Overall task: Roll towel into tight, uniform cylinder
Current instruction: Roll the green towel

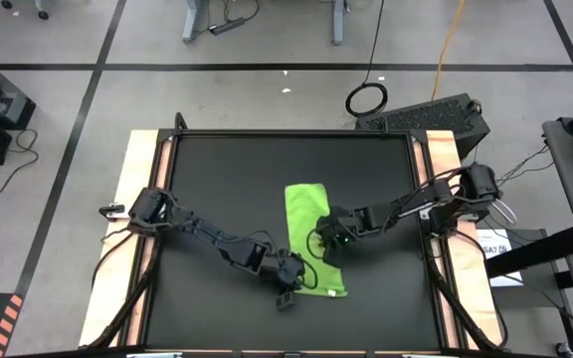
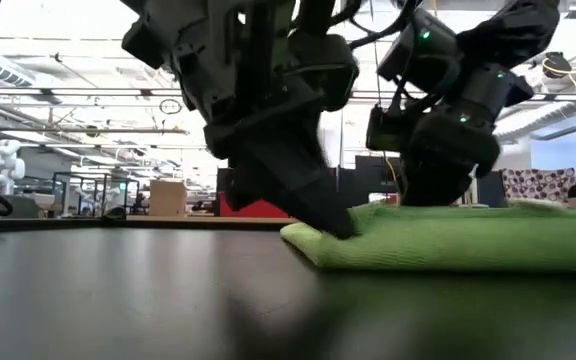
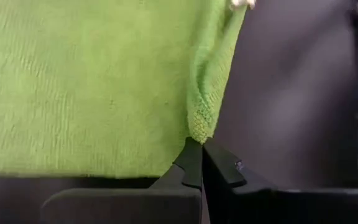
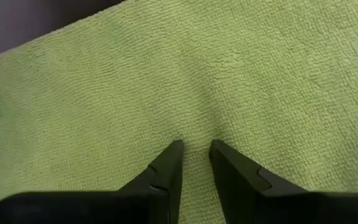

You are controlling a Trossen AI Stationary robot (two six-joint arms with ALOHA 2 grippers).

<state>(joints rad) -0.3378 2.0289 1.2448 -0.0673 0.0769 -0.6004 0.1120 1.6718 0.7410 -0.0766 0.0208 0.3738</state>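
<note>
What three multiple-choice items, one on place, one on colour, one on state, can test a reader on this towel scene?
1. Where is the left pincer?
A. at the towel's near left edge
B. off the table
C. on the far end of the towel

2. What colour is the towel?
A. blue
B. lime green
C. white

3. How is the towel lying?
A. fully rolled
B. hanging in the air
C. folded as a flat strip on the tabletop

Key: 1 A, its closed fingers pinch the edge. 2 B, the high view shows it. 3 C, the right pincer rests on its flat surface.

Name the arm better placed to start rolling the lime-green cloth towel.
Left, probably. The left gripper is shut on a corner fold of the lime-green cloth towel at its near end; the right gripper only presses mid-towel, slightly open.
</note>
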